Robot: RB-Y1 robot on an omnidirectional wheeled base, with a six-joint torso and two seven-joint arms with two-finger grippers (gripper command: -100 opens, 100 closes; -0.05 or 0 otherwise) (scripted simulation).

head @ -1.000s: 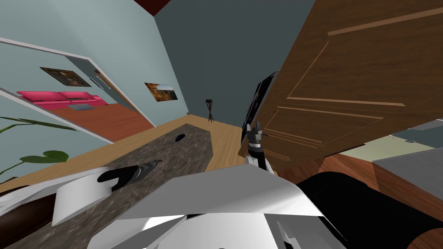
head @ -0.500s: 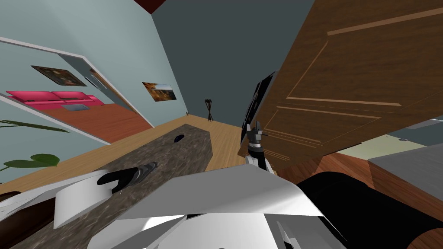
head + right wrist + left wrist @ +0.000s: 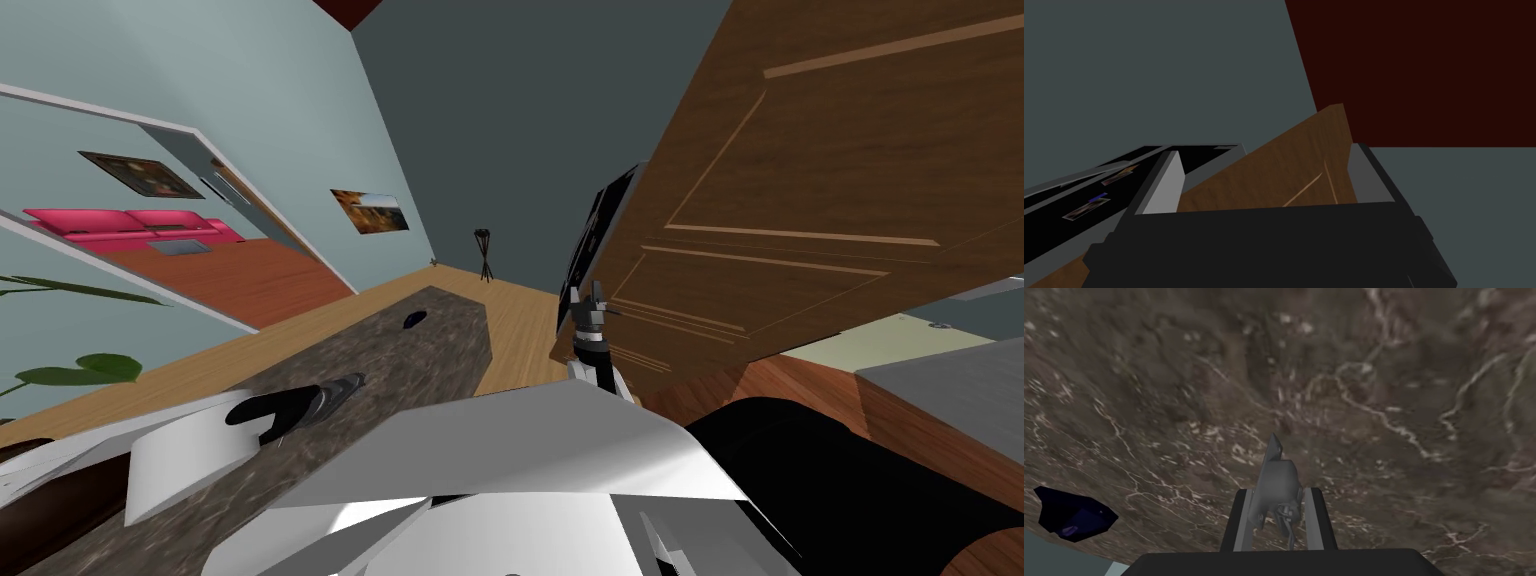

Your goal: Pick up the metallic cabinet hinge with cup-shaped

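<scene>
The grey metal hinge (image 3: 1275, 480), with a flat plate and a rounded cup, sits between the fingers of my left gripper (image 3: 1279, 500), which is shut on its sides. Below it lies the dark marbled table top (image 3: 1374, 388). I cannot tell whether the hinge touches the top or hangs just above it. In the head view my left gripper (image 3: 345, 384) reaches over the table (image 3: 440, 345) near its middle. My right gripper (image 3: 594, 296) stands upright beside the wooden door, and its fingers (image 3: 1166, 182) are wide apart with nothing between them.
A small dark blue object (image 3: 1071, 519) lies on the table beyond the gripper, near the far end (image 3: 414, 320). A big brown wooden door (image 3: 800, 200) leans over the right side. A dark screen (image 3: 600, 230) and a small tripod (image 3: 485, 250) stand by the far wall.
My left gripper's fingers have closed from wide open onto the hinge. The head camera has shifted slightly. The right arm has not moved.
</scene>
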